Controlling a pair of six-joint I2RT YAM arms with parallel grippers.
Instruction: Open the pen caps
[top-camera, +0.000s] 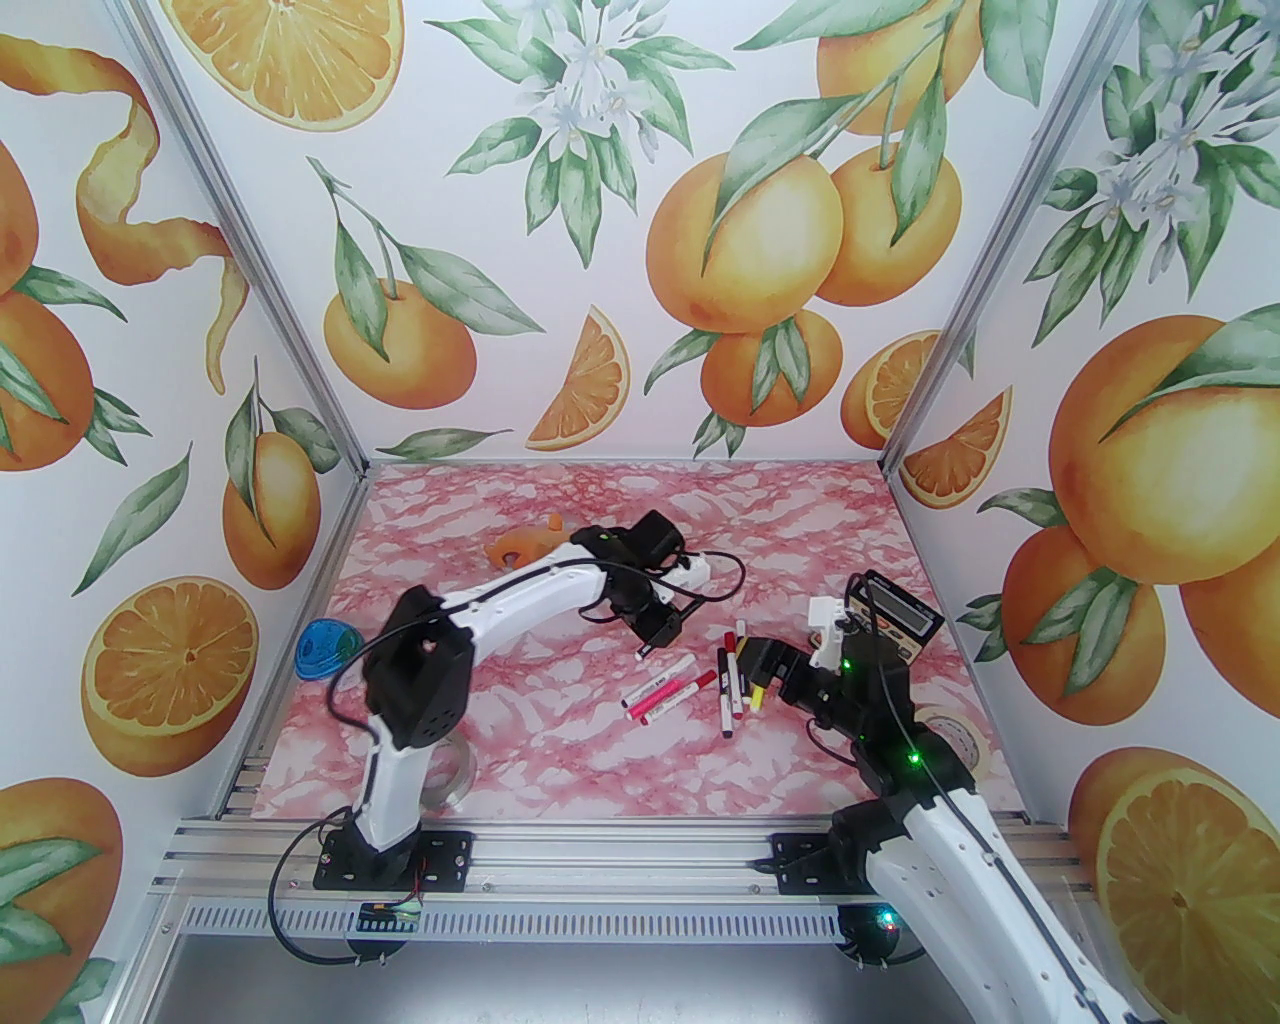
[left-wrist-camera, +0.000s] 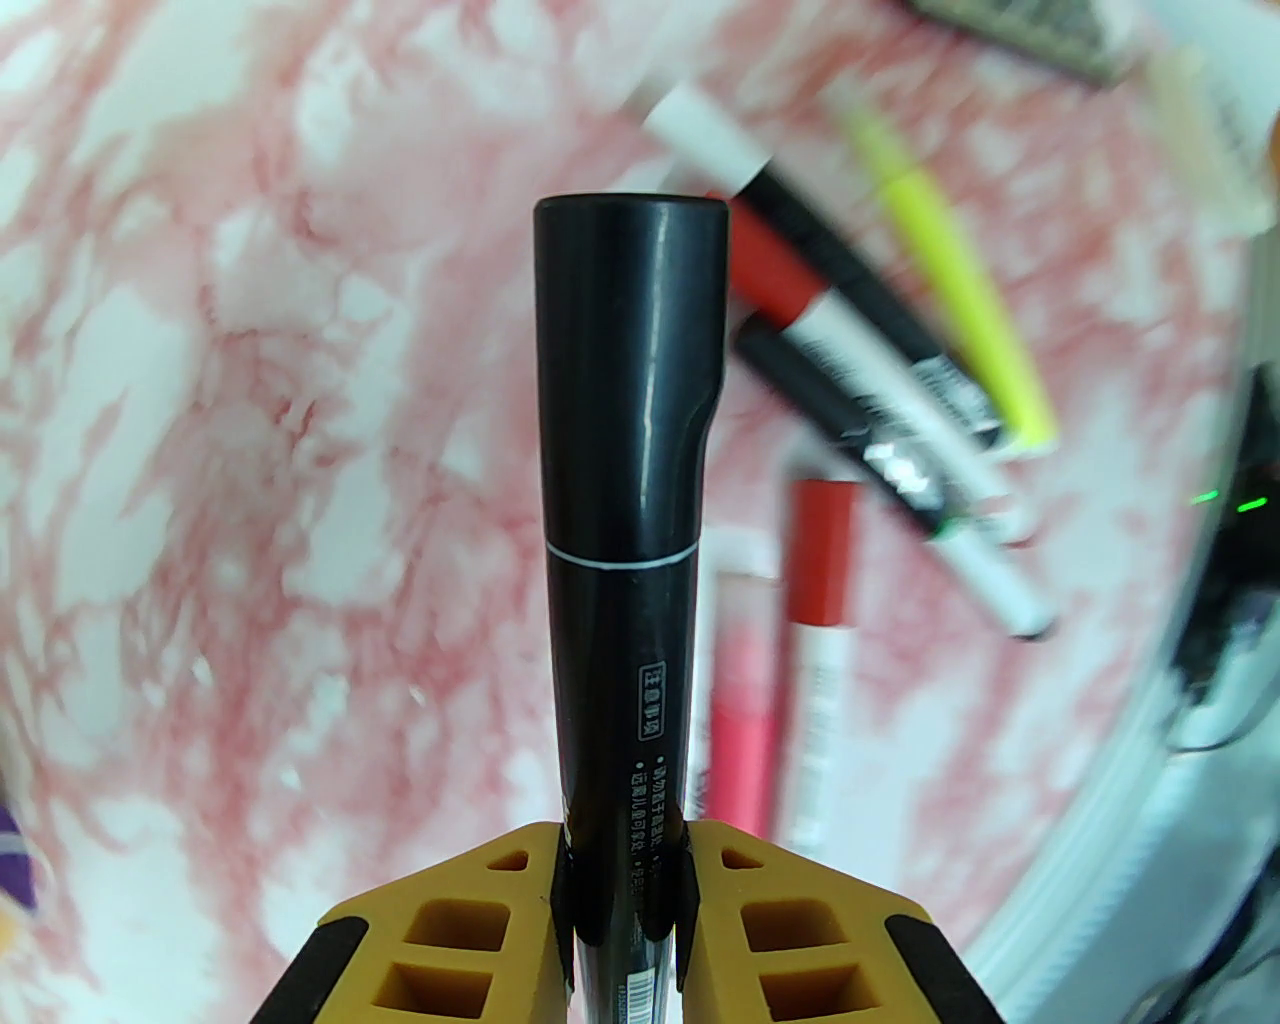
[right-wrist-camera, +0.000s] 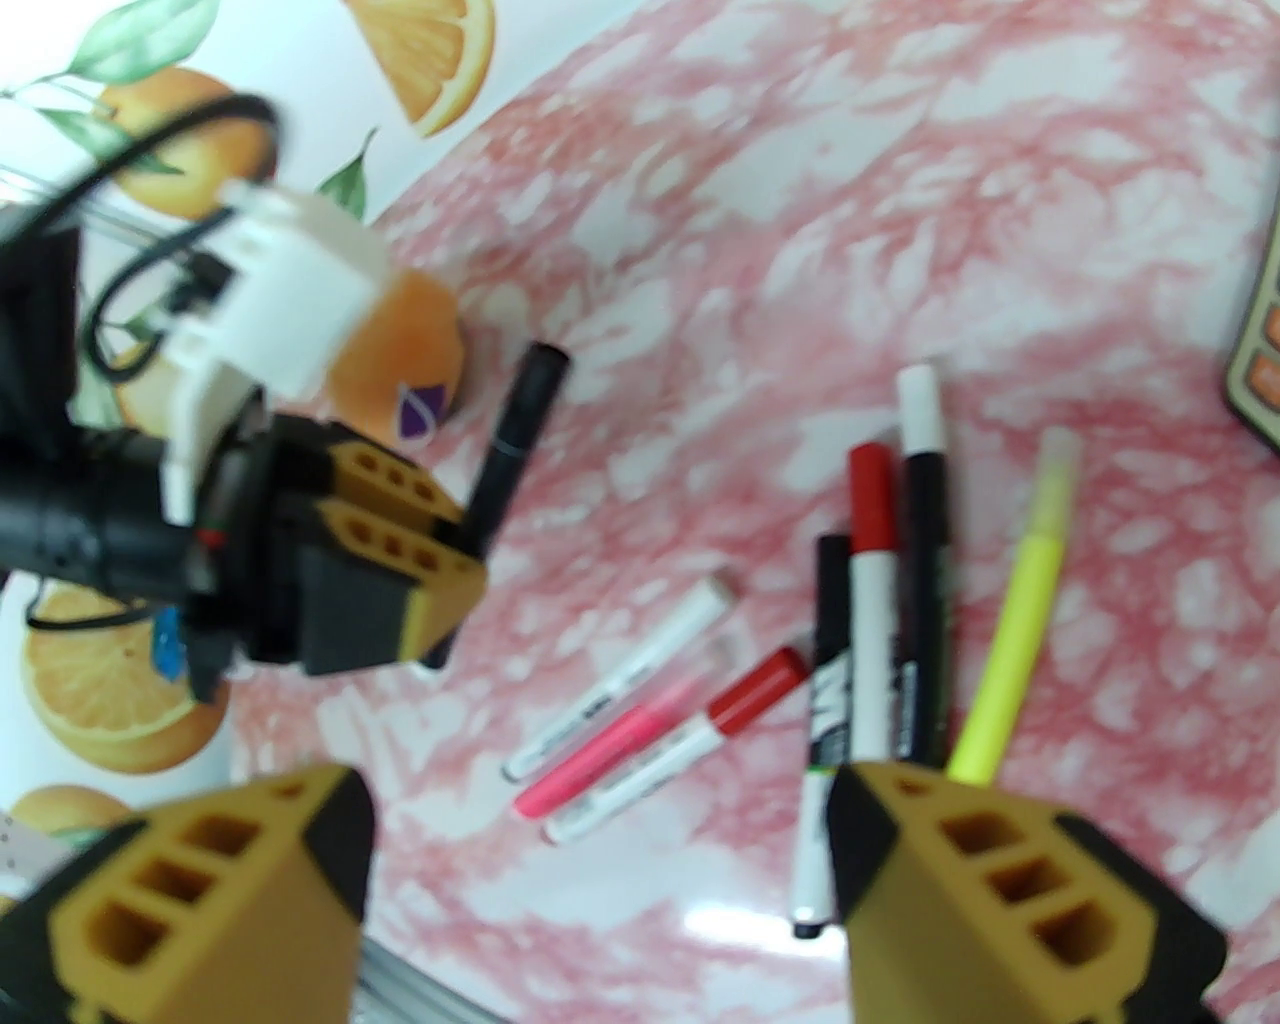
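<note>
Left wrist view shows sharply the left claw (left-wrist-camera: 625, 850) holding a slim black plastic pen (left-wrist-camera: 620, 660), its stubby black cap (left-wrist-camera: 630, 370) on; right claw (right-wrist-camera: 600, 810) stands wide.

Calculator (right-wrist-camera: 1262, 380) cut off, loose pens (left-wrist-camera: 822, 550) blurred

Bright light, faint shadows. Wrist views bulge at edges, backgrounds blurred; glare streak on black pen (left-wrist-camera: 620, 420).

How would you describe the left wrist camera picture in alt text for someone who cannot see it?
A black pen, its cap on, sticks up from the left hand, pinched at the barrel between two yellow fingers. Behind it, blurred, several more pens lie on a pink marbled table.
</note>
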